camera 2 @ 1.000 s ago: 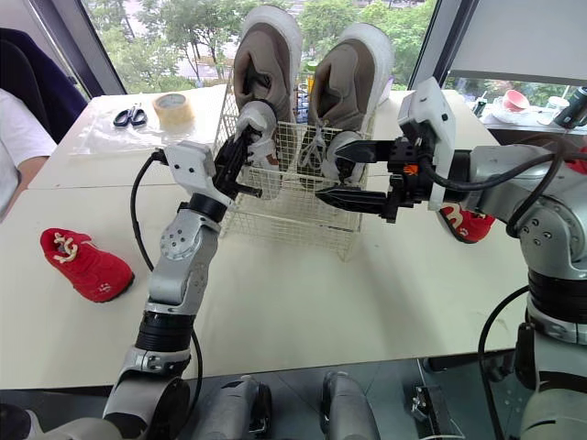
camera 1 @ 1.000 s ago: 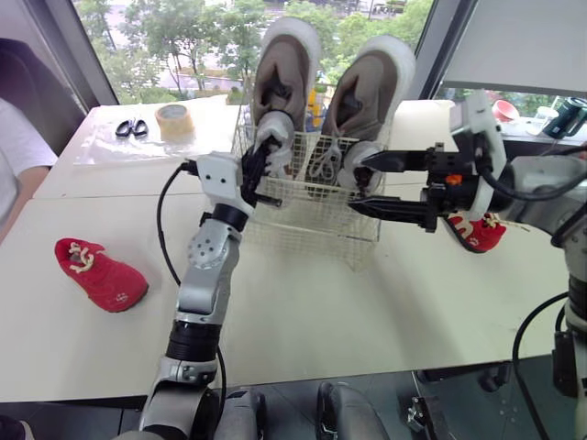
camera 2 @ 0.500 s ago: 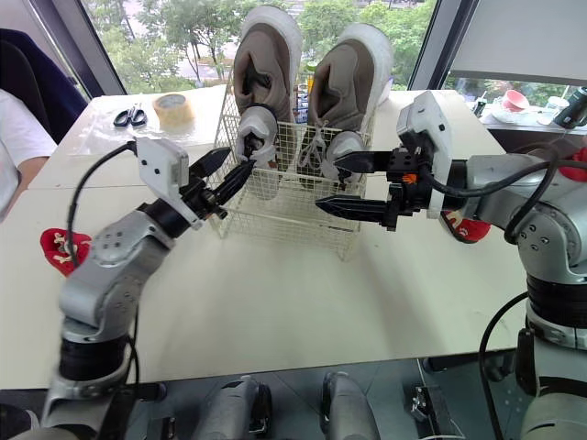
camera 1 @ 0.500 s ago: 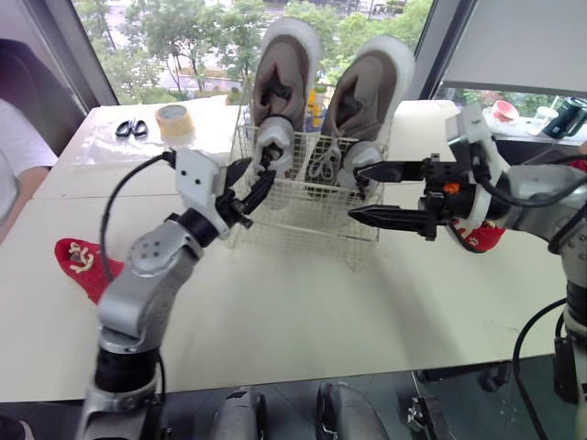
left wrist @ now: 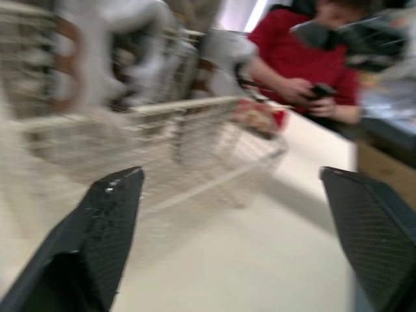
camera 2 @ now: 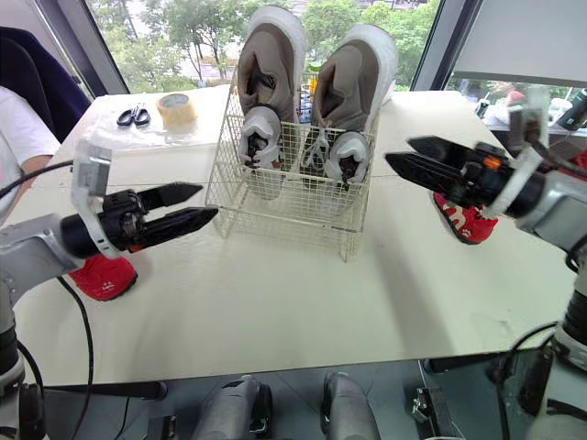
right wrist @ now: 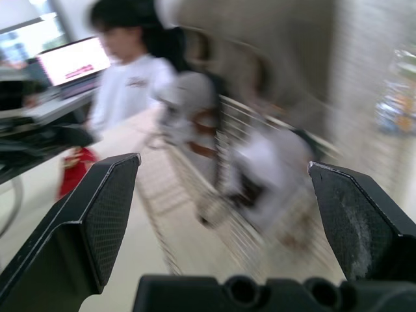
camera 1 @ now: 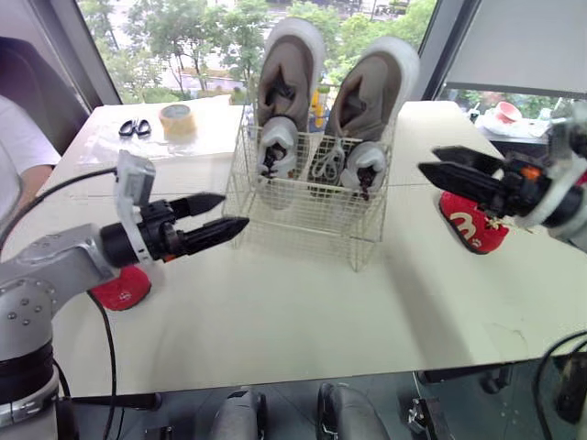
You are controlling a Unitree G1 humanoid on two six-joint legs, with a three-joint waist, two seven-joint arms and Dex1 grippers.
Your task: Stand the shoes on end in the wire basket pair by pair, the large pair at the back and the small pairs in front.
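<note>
Two pairs already stand on end in the wire basket (camera 1: 303, 225): the big brown shoes (camera 1: 286, 64) at the back and the small grey shoes (camera 1: 278, 147) in front of them. I think one pair is left, the small red one. Both of its shoes lie on the table (camera 1: 303, 321).

On the left, the first red shoe (camera 1: 117, 286) lies near the table's left edge, partly hidden by the left arm. The left gripper (camera 1: 234, 209) hangs over the table just left of the basket. Its jaws are wide apart and hold nothing. They point away from the red shoe, which lies back by the wrist.

In the middle, the basket looks to have room at its near side.

On the right, the right gripper (camera 1: 427, 159) hangs beside the basket, its jaws wide and empty too. The second red shoe (camera 1: 472, 225) lies on the table to the right of the fingertips, under the gripper, not between the jaws.
</note>
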